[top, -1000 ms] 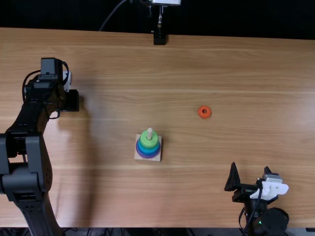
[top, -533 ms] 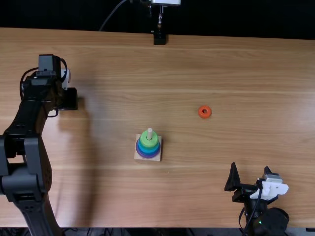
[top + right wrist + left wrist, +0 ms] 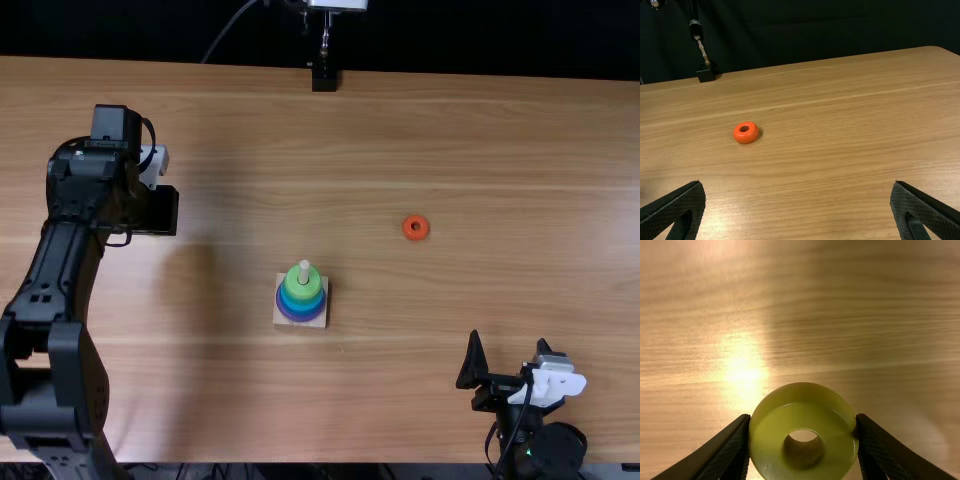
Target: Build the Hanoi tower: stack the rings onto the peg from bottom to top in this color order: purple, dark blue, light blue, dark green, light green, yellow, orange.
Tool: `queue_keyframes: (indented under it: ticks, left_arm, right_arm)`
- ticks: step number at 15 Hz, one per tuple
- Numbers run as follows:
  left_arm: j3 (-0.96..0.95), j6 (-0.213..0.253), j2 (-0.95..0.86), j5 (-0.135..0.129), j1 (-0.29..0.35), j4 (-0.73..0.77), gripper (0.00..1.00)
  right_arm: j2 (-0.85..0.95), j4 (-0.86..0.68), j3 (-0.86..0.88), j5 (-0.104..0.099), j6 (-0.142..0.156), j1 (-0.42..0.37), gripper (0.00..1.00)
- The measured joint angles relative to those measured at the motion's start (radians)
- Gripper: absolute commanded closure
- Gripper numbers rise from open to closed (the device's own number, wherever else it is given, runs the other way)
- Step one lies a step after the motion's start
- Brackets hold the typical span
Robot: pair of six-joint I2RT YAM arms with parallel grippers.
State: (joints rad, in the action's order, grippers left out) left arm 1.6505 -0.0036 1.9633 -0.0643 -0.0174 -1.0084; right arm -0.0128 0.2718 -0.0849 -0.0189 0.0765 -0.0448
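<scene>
The orange ring [image 3: 746,133] lies flat on the tabletop [image 3: 830,150], hole facing up, nearer the black block [image 3: 706,74] at the far edge than the rounded far right corner, with a small shadow touching its side. A thin metallic rod [image 3: 702,49] rises from that block against dark cloth [image 3: 815,30] beyond the far edge. The right end effector [image 3: 509,338] has its fingers [image 3: 682,205] spread wide, bare wood showing between them.
</scene>
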Motion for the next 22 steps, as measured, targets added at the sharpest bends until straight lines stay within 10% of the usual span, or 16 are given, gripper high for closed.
queue_keyframes:
  ticks: [16,22]
  left_arm:
    - [0.052,-0.004,-0.270,0.005,-0.343,-0.174,1.00]
    - [0.058,-0.077,-0.270,0.005,-0.461,-0.175,1.00]
  right_arm:
    - [0.000,0.000,0.000,0.000,0.000,0.000,0.00]
    - [0.000,-0.001,0.000,0.000,0.000,0.000,0.00]
